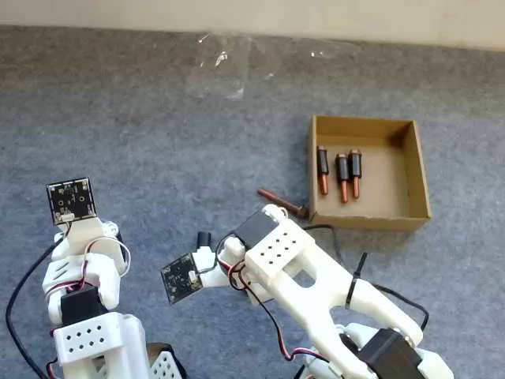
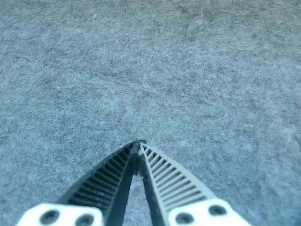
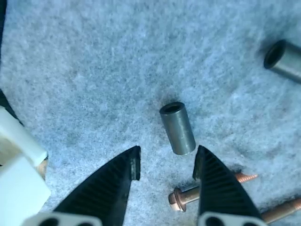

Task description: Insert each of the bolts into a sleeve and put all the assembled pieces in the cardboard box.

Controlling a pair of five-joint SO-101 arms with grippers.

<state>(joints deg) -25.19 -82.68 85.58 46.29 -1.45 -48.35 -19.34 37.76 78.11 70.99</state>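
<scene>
Just ahead of the spread right gripper [image 3: 168, 150], a sleeve [image 3: 178, 128] lies untouched.

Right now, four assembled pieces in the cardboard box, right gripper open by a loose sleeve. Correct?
No. The high view shows three assembled pieces in the cardboard box, not four. The right gripper is open by a loose sleeve.
</scene>
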